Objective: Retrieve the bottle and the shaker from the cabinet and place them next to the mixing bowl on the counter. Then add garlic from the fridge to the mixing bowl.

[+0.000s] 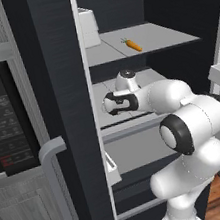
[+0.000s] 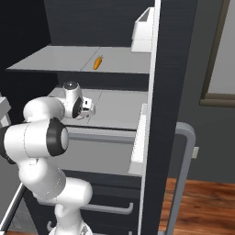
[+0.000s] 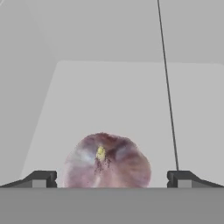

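A purple-white garlic bulb (image 3: 107, 159) lies on the pale middle fridge shelf (image 3: 131, 96), close in front of the hand camera. My gripper (image 3: 111, 179) is open, with its two dark fingertips (image 3: 40, 178) spread wide on either side of the bulb and apart from it. From the base, the white arm reaches into the open fridge, and the gripper (image 1: 107, 105) (image 2: 88, 110) hangs just above the middle shelf (image 1: 147, 78) (image 2: 117, 108). The hand covers the garlic in both base views.
An orange carrot (image 1: 133, 45) (image 2: 97, 62) and a white box (image 1: 88, 27) (image 2: 143, 33) sit on the upper shelf. A microwave (image 1: 0, 125) stands left of the fridge. The fridge wall (image 1: 68, 88) and an open door (image 2: 174, 92) flank the arm.
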You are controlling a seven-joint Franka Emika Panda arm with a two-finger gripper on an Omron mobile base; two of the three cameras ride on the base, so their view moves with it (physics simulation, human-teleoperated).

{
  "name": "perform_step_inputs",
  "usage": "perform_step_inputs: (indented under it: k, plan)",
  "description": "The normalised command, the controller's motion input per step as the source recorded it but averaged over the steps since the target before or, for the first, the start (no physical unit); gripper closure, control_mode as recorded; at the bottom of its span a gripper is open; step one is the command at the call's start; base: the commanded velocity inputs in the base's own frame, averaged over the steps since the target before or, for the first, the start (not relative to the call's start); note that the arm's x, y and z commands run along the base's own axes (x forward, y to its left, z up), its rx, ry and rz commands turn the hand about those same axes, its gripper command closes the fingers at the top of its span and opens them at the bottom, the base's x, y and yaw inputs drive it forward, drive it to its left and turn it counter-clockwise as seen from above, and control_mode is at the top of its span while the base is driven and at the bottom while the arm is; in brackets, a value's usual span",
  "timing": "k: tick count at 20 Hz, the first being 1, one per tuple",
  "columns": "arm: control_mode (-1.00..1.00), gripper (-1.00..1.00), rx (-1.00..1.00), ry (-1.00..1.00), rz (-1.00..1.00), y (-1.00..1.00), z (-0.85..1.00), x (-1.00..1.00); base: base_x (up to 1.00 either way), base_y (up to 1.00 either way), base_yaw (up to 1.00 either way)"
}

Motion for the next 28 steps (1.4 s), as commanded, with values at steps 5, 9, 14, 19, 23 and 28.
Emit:
perform_step_inputs:
  k: [5,9,14,19,23,28]
  plan:
    - [-1.00,-1.00,0.00,0.00,0.00,0.00,-0.02,0.00,0.00,0.00,0.00]
    - [-1.00,-1.00,0.00,0.00,0.00,0.00,-0.12,0.00,0.00,0.00,0.00]
    - [-1.00,-1.00,0.00,0.00,0.00,0.00,-0.11,0.00,0.00,0.00,0.00]
    - [-1.00,-1.00,0.00,0.00,0.00,0.00,0.00,0.00,0.00,0.00,0.00]
    - [-1.00,-1.00,0.00,0.00,0.00,0.00,0.00,0.00,0.00,0.00,0.00]
    - [-1.00,1.00,0.00,0.00,0.00,0.00,0.00,0.00,0.00,0.00,0.00]
